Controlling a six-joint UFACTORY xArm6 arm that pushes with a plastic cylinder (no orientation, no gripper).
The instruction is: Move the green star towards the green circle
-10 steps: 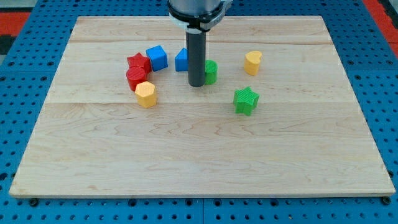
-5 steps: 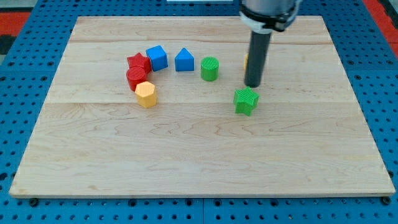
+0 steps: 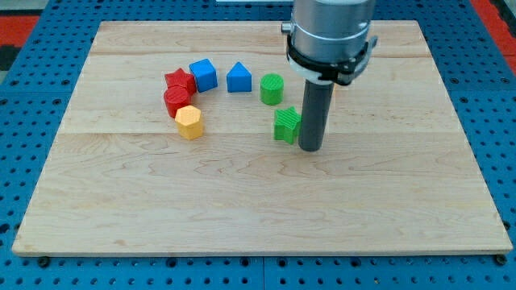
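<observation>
The green star (image 3: pixel 285 126) sits near the board's middle, just below the green circle (image 3: pixel 272 88) with a small gap between them. My tip (image 3: pixel 310 148) rests on the board against the star's right side, slightly toward the view's bottom. The rod hides the star's right edge. The arm's grey body covers the area above and right of the circle.
A blue triangle-topped block (image 3: pixel 238 78) and a blue cube (image 3: pixel 203 74) lie left of the green circle. A red star (image 3: pixel 180 80), a red cylinder (image 3: pixel 176 100) and a yellow hexagon (image 3: pixel 189 122) cluster further left. The wooden board (image 3: pixel 258 209) lies on a blue pegboard.
My tip swung from beside the green circle to the right, then came to the right of the star and pushed it left and slightly up, closer to the circle. The yellow block at right is now hidden.
</observation>
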